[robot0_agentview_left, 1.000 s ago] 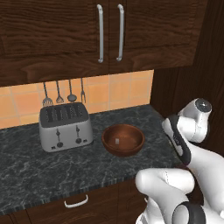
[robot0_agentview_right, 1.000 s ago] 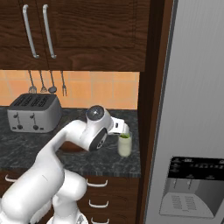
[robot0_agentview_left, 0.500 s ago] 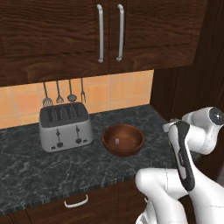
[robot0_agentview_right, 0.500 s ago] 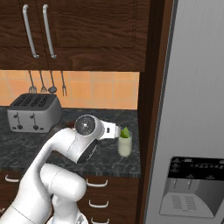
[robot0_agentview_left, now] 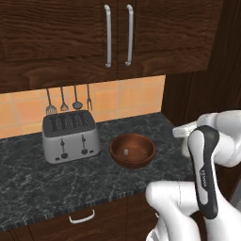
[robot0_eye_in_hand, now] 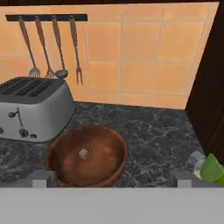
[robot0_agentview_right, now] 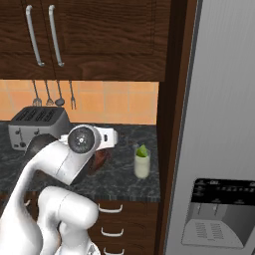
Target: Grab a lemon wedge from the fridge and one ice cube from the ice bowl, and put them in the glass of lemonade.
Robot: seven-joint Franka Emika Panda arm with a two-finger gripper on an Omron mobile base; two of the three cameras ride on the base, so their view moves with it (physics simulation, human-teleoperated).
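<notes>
The reddish-brown ice bowl (robot0_agentview_left: pixel 136 162) (robot0_eye_in_hand: pixel 107 151) sits on the dark counter, right of the toaster, with one small whitish ice cube (robot0_agentview_left: pixel 125 151) (robot0_eye_in_hand: pixel 82 153) inside. By the wooden side panel stands the glass of lemonade (robot0_agentview_right: pixel 142 168) (robot0_eye_in_hand: pixel 197 162), and the yellow-green lemon wedge (robot0_agentview_right: pixel 143 150) (robot0_eye_in_hand: pixel 213 169) rests at its rim. The grey steel fridge (robot0_agentview_right: pixel 224 99) rises to the right of that panel. My gripper (robot0_eye_in_hand: pixel 113 180) is open and empty. It hovers in front of the bowl, with the glass off to its right.
A silver four-slot toaster (robot0_agentview_left: pixel 70 136) (robot0_eye_in_hand: pixel 33 107) stands left of the bowl. Utensils (robot0_agentview_left: pixel 68 100) hang on the tiled wall behind it. Dark cabinets with long handles (robot0_agentview_left: pixel 117 35) hang overhead. My own white arm (robot0_agentview_right: pixel 64 159) hides part of the counter in the right base view.
My hand has drawn back from the glass and swung left toward the bowl. The wedge stays in the glass. The jaws have stayed open.
</notes>
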